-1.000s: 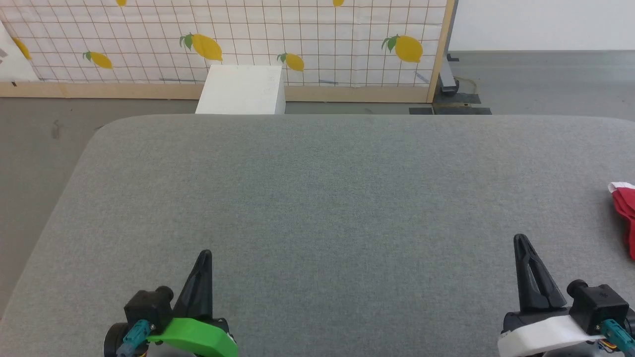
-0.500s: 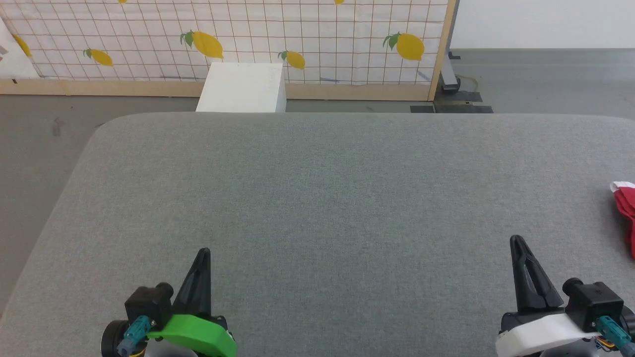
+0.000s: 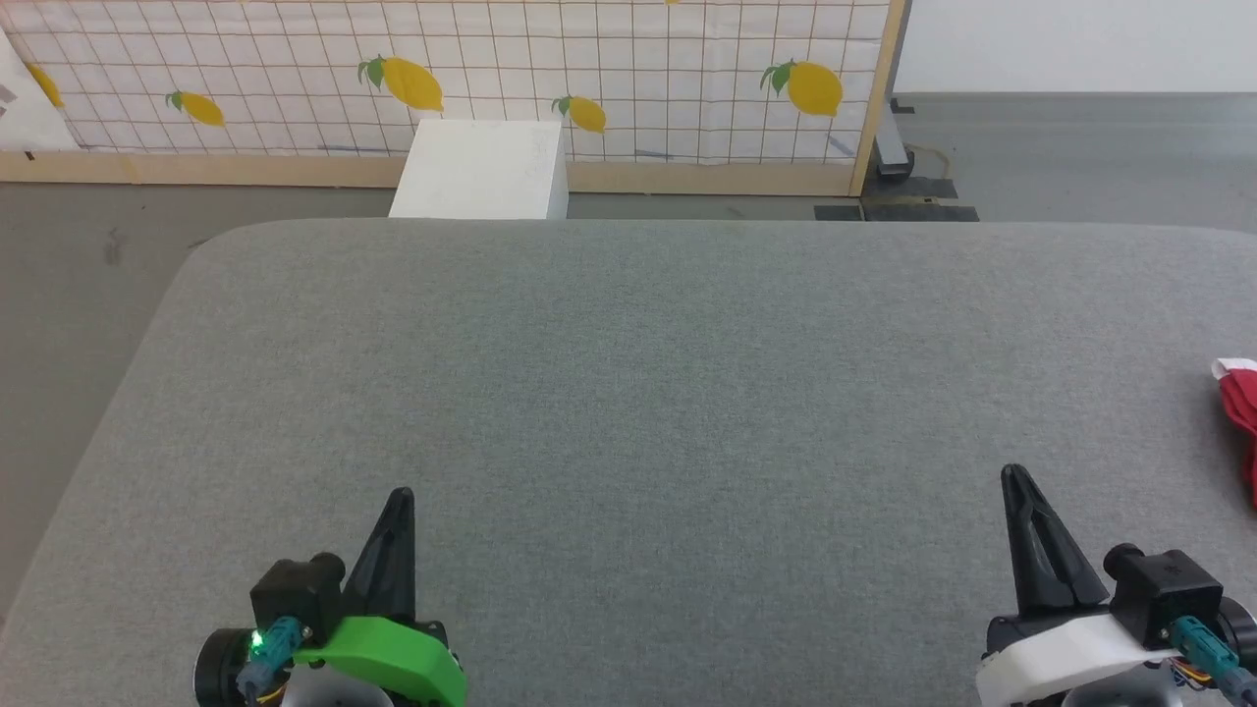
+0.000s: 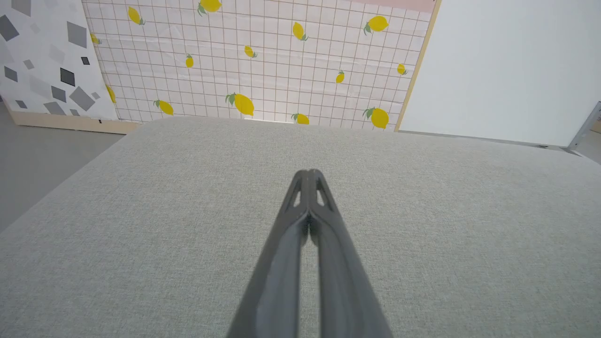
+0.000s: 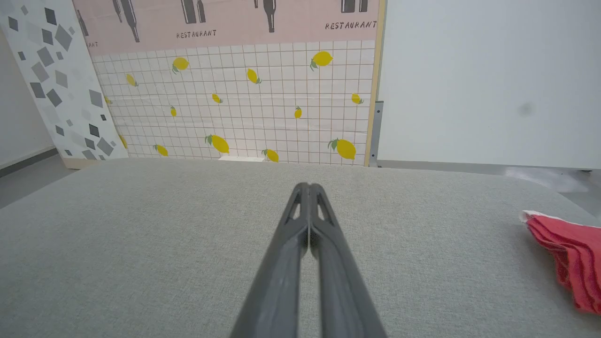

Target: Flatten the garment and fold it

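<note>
The shorts (image 3: 1241, 412) lie at the far 3 o'clock edge of the head view, on the grey padded table (image 3: 628, 373). The frame cuts them off, so only a slice is seen. What shows is soft red cloth bunched into several stacked folds, with a strip of white at the upper end. They are crumpled rather than spread flat, and too little is visible to make out any print.

From the right gripper (image 3: 1014, 483) the shorts sit at about 2 o'clock, well apart from it. That gripper's two dark fingers are pressed together tip to tip, holding nothing. The left gripper (image 3: 399, 503), at 7 o'clock in the head view, is likewise closed and empty, over the table.

A white box (image 3: 481, 182) stands beyond the table at 11 o'clock, in front of a lemon-patterned panel (image 3: 609, 69).
</note>
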